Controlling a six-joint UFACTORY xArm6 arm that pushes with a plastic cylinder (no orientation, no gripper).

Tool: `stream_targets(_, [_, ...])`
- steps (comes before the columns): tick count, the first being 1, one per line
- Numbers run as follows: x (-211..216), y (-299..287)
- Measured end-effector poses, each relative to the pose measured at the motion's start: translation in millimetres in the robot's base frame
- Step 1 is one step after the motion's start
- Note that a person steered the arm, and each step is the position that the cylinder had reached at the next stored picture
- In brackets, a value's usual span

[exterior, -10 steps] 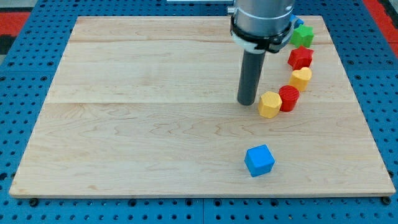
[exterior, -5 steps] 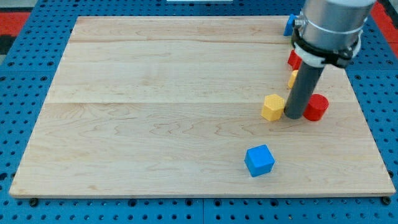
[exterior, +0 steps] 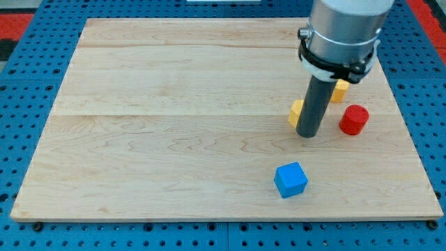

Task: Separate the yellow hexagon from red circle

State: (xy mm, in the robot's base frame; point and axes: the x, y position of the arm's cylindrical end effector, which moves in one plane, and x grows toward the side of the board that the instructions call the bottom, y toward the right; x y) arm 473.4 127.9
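Our rod carries no gripper. My tip (exterior: pixel 309 134) touches the yellow hexagon (exterior: pixel 296 111), which peeks out left of it; the red circle (exterior: pixel 354 119) sits apart, right.

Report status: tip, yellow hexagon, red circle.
My tip between the two blocks. Yellow hexagon block mostly hidden behind the rod, red circle block apart on the view's right. Nothing in the way.

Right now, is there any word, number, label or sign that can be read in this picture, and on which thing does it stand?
None: no text can be read anywhere in the view.
The yellow hexagon, red circle and blue cube have plain faces.
The wooden board shows only grain.
My tip and its rod carry no marking.
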Motion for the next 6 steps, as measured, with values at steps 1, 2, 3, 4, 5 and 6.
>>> stream_targets(1, [-13.7,2.9])
stream_targets(2, [-44.0,20.4])
stream_targets(3, [-68.3,26.4])
stream_targets(4, [-88.0,-12.4])
stream_targets(5, [-131.7,-3.6])
stream_targets(6, [-167.9,-12.9])
